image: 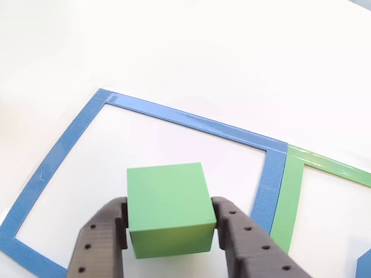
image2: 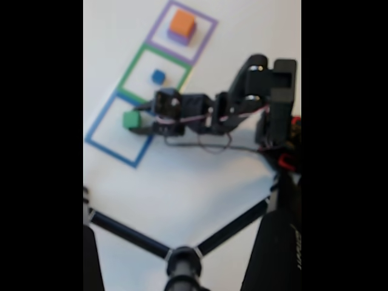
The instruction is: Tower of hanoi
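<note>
Green cube (image: 168,205): clamped in pincer (image: 171,231), over blue square outline (image: 64,145). Small blue cube (image2: 157,76): green outline (image2: 130,73). Orange cube (image2: 182,23): atop purple block, purple outline. Step, judged: placing or lifting green; next needs a legal destination.

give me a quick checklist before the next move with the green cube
1. Green cube between the gripper fingers: ok, one finger on each side face.
2. Grip square: ok, cube looks level, not twisted.
3. Cube over the blue frame: ok, in the other view and the fixed view.
4. Cube lifted or resting on the table: cannot tell.
5. Green frame state: holds a small blue cube; not ok for setting a bigger cube there.
6. Purple frame state: orange cube sits on a purple one; not ok if green is bigger, sizes cannot tell.
</note>
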`<act>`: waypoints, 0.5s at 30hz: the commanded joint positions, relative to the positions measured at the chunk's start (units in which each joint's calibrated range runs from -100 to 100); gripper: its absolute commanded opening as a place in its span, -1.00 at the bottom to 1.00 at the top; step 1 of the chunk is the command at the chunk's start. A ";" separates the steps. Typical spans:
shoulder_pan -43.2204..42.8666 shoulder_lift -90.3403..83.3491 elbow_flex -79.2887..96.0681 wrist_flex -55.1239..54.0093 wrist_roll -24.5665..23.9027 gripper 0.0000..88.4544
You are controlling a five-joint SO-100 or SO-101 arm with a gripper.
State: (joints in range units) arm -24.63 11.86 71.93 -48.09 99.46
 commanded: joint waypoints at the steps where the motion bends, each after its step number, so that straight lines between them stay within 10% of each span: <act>1: -0.29 0.13 -1.03 -2.76 0.54 -0.52; 15: 0.19 -6.90 -0.12 -2.04 0.54 -0.39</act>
State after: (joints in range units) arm -24.75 11.78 71.93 -51.15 99.46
